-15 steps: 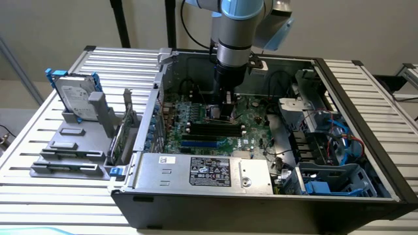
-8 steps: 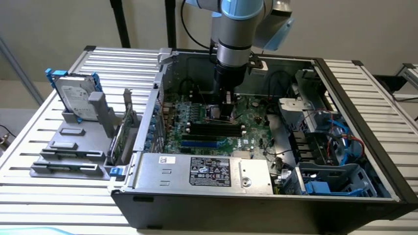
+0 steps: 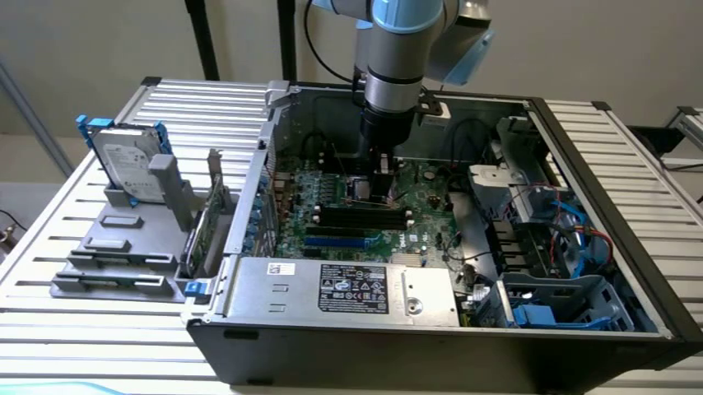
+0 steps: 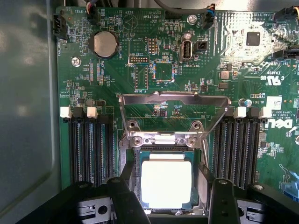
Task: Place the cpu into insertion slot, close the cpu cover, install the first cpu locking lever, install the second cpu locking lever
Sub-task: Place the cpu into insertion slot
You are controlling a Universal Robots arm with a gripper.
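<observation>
The cpu [image 4: 166, 183], a pale square chip, lies flat in the insertion slot [image 4: 136, 163] on the green motherboard [image 4: 112, 84]. The cpu cover [image 4: 174, 99], a silver frame, is swung open away from the slot on its hinge. My gripper [image 4: 169, 189] straddles the cpu. Its two black fingers [image 4: 125, 198] stand apart on either side, with a gap showing at the other finger's side, so it is open and holds nothing. In the exterior view the gripper [image 3: 379, 191] reaches down into the open computer case, low over the motherboard [image 3: 363, 216]. I cannot make out the locking levers.
Black memory slots [image 4: 88, 149] flank the slot on both sides. A coin battery [image 4: 104, 44] sits further along the board. The power supply [image 3: 346, 288] and the drive cage [image 3: 571, 300] fill the case's near side. A hard drive [image 3: 123, 163] stands on a grey fixture at the exterior view's left.
</observation>
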